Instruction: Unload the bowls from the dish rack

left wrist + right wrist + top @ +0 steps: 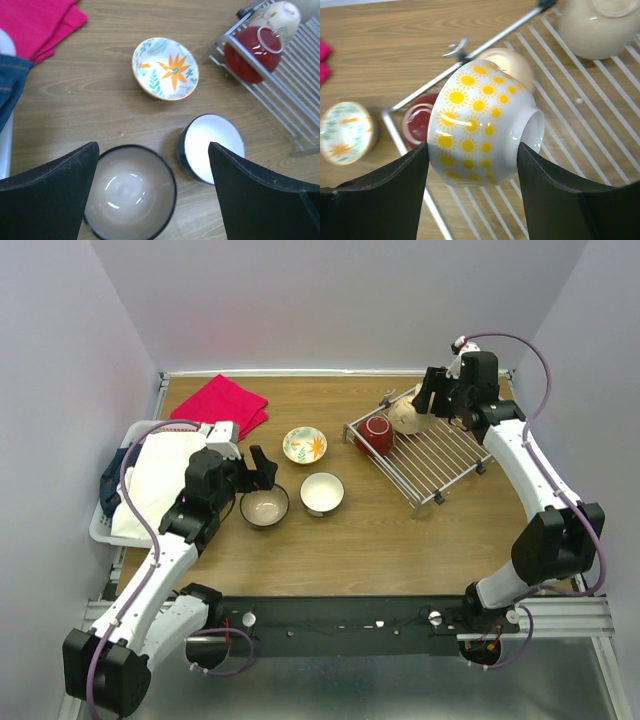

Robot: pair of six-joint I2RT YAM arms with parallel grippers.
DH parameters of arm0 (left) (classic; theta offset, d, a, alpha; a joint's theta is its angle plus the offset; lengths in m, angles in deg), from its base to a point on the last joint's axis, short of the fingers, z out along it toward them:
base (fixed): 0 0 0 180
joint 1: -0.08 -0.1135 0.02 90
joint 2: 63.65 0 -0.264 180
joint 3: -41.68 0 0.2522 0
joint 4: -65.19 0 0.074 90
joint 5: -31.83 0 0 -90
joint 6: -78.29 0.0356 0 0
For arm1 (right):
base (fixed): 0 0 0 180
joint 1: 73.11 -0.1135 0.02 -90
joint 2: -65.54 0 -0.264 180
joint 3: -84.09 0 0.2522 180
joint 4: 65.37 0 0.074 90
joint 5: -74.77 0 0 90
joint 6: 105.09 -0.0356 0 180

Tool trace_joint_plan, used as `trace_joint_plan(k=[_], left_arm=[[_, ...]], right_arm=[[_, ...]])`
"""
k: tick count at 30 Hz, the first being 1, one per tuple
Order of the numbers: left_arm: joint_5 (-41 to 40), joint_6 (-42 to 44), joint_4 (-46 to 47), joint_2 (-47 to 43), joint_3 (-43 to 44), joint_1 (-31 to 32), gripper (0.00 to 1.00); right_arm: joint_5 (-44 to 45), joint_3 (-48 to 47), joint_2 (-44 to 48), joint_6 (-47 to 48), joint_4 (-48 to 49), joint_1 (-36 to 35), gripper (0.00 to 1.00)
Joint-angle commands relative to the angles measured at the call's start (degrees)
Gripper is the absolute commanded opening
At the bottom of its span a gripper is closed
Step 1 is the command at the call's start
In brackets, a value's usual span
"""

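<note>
The silver wire dish rack stands at the right. My right gripper is shut on a white bowl with yellow suns, held on its side above the rack bars. A tan bowl, a cream bowl and a red bowl rest in the rack. On the table stand a floral bowl, a teal bowl with a white inside and a dark-rimmed bowl. My left gripper is open and empty well above the table.
A red cloth lies at the back left. A white plastic basket with white and blue cloths stands at the left table edge. Walls close the table on three sides.
</note>
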Motion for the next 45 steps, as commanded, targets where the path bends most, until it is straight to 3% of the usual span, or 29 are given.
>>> trace_joint_plan(k=[1,12,26,31,40,45], left_arm=[[4.0,-4.9,5.4,3.4,4.3,1.4,0.99],[3.0,-12.3,11.5,14.9,12.6,9.6,0.99],[-0.9,-20.2,16.4,27.7,21.3,16.1,0.99],[1.7,-24.5,18.8,31.2,22.6,16.7,0.97],[7.9,-31.2,24.7,36.1,23.2,17.6,0.85],[11.1,-35.5,29.5,38.2,22.4,18.1,0.67]], right_arm=[[-17.0,3.9,5.3,-6.8,9.4,0.2,0.45],[-37.9,17.6,12.7,-24.7,32.2,0.2,0.45],[-47.3,31.6,18.3,-43.6,55.1,0.3,0.44],[-48.1,34.2,19.6,-45.8,57.1,0.2,0.44],[-49.6,37.4,20.7,-49.3,61.3,0.2,0.44],[-50.2,38.9,20.7,-50.5,63.2,0.2,0.44]])
